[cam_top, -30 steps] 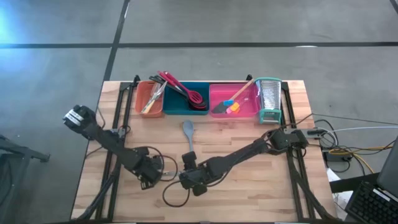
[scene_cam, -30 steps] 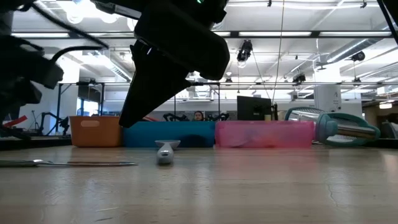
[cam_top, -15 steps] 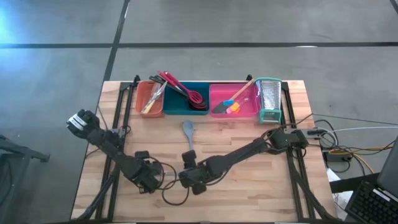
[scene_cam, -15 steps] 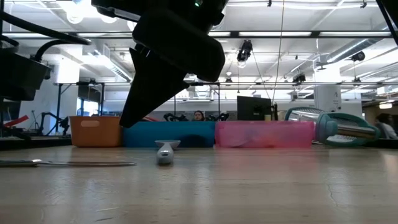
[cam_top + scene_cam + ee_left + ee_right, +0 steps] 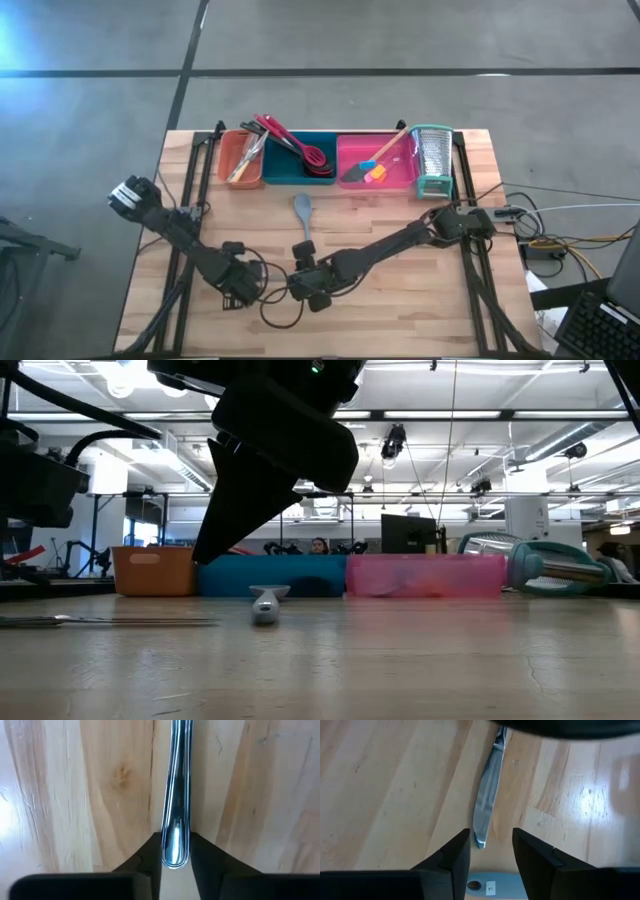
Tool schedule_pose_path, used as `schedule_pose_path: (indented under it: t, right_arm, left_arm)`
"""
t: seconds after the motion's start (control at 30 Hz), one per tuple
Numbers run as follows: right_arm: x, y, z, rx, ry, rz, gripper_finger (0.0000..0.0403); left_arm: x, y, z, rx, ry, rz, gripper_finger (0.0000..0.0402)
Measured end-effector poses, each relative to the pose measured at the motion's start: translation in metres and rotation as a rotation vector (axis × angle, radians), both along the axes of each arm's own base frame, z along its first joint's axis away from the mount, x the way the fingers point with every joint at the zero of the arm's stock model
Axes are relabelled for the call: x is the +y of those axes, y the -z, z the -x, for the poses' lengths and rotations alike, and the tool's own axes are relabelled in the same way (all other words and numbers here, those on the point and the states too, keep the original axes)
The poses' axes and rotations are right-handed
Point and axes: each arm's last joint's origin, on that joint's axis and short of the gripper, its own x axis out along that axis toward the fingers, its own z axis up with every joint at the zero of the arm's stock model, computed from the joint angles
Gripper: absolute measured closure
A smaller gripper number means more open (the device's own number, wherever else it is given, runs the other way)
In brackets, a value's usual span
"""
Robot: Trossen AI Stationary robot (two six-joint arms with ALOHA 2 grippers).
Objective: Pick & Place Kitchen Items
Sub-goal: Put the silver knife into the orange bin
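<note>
- Left gripper [image 5: 243, 290] low over the near-left part of the table [image 5: 400, 300]; in its wrist view the fingers [image 5: 146, 857] press both sides of a metal handle's [image 5: 176, 840] rounded end: clenched on it. Rest of that handle runs out of frame.
- Knife [image 5: 487, 795] lies flat on the wood between the two grippers, blade tip just ahead of the right gripper [image 5: 490, 852]. Its handle end is cut off by a dark shape.
- Right gripper near centre, fingers [image 5: 452, 855] spread, grasping nothing; a grey strip with a hole shows between them, partly hidden.
- Grey spoon [image 5: 303, 215] flat mid-table, its near end hidden under the right gripper.
- Far edge: orange tray [image 5: 240, 155], teal tray [image 5: 282, 172], pink tray [image 5: 395, 170], each holding utensils, too small to sort.
- Grater [image 5: 433, 160] at far right.
</note>
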Motion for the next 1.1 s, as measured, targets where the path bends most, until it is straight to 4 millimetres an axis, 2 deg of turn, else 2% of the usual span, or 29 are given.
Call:
schedule_pose_path:
  t: [0.07, 0.57, 0.87, 1.1]
  right_arm:
    - [0.0, 0.0, 0.0, 0.0, 0.0, 0.0, 0.026]
    - [0.001, -0.002, -0.003, -0.032, -0.002, -0.015, 0.0275]
    - [0.019, 0.0, 0.004, -0.033, -0.078, 0.021, 0.0275]
    - [0.024, 0.02, -0.003, -0.058, -0.094, 0.023, 0.0276]
  left_arm:
    - [0.002, -0.001, -0.001, 0.0, -0.011, 0.01, 0.0329]
    - [0.011, -0.002, -0.01, 0.032, -0.019, 0.107, 0.0329]
    - [0.022, -0.002, -0.019, 0.053, -0.025, 0.165, 0.0329]
    - [0.027, -0.003, -0.025, 0.036, -0.022, 0.207, 0.0339]
